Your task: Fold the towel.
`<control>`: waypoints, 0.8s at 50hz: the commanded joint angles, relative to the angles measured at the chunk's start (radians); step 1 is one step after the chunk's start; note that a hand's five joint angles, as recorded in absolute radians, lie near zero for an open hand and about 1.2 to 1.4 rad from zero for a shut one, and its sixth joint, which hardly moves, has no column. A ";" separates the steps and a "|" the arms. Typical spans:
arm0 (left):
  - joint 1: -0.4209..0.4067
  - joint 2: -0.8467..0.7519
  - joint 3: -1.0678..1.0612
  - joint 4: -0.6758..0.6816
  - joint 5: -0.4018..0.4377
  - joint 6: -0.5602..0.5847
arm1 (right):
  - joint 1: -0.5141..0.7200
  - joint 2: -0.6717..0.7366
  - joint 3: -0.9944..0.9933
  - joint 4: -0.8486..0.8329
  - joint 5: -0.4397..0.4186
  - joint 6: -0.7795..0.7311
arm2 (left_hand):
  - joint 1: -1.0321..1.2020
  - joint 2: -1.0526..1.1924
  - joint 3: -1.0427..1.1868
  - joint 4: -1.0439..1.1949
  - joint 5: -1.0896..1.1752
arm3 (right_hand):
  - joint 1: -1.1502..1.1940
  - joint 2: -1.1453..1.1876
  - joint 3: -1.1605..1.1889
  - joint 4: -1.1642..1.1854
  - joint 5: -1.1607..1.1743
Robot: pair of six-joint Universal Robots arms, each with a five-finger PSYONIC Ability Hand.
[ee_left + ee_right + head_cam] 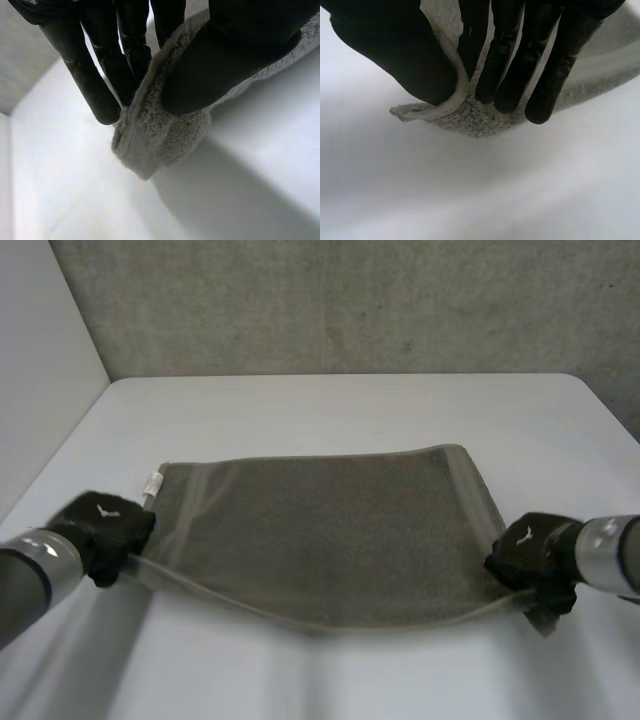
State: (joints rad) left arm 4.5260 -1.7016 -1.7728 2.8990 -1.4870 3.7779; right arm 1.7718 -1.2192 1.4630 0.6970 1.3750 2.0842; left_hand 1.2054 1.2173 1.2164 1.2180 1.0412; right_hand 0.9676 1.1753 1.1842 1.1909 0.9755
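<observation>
Centrally on the white table [330, 410] lies the grey towel [330, 535], its far edge flat and its near edge lifted and sagging between the two hands. Left hand [100, 530] pinches the near left corner between thumb and fingers [95, 85]; right hand [535, 555] pinches the near right corner the same way, fingers [510, 75] pressed against the thumb. A grey wall [340, 300] stands behind the table

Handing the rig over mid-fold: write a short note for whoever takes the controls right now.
Left hand: pinching the near left corner of the towel.
Right hand: pinching its near right corner.
Towel spread on the table, far edge flat, near edge lifted and sagging between the hands.
Done: both corners gripped, no fold made.
To do: likely carry the near edge over to the far edge, then release.
</observation>
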 commanded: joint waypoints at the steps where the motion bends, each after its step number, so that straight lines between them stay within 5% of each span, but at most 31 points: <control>1: -0.024 -0.199 0.175 0.016 -0.010 0.046 | 0.090 0.118 -0.168 -0.199 0.235 -0.082 | 0.191 0.179 0.180 0.178 0.181 | 0.429 0.221 0.212 0.205 0.246; 12: -0.077 -0.365 0.808 0.141 -0.104 0.028 | 0.138 0.156 -0.533 -0.700 0.236 -0.105 | 0.191 0.179 0.180 0.178 0.181 | 0.429 0.221 0.212 0.205 0.246; 14: -0.093 -0.397 1.019 0.250 -0.157 -0.021 | 0.162 0.115 -0.556 -0.920 0.191 -0.099 | 0.191 0.179 0.180 0.178 0.181 | 0.429 0.221 0.212 0.205 0.246; 19: -0.088 -0.402 1.106 0.425 -0.191 -0.142 | 0.167 0.053 -0.512 -1.100 0.125 -0.021 | 0.191 0.179 0.180 0.178 0.181 | 0.429 0.221 0.212 0.205 0.246; 26: -0.085 -0.389 0.931 0.465 -0.182 -0.256 | 0.156 0.046 -0.424 -1.047 0.110 0.129 | 0.191 0.179 0.180 0.178 0.181 | 0.429 0.221 0.212 0.205 0.246; 40: -0.036 -0.363 0.197 0.485 -0.016 -0.256 | 0.104 0.173 -0.115 -0.522 -0.047 0.146 | 0.191 0.179 0.180 0.178 0.181 | 0.429 0.221 0.212 0.205 0.246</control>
State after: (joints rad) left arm 4.4729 -2.0645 -1.3391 3.3761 -1.5655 3.5124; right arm 1.8997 -1.1206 1.2264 0.0195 1.3776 2.2427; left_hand 1.2086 1.2175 1.2168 1.2180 1.0411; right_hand 0.9676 1.1793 1.1901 1.1952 0.9896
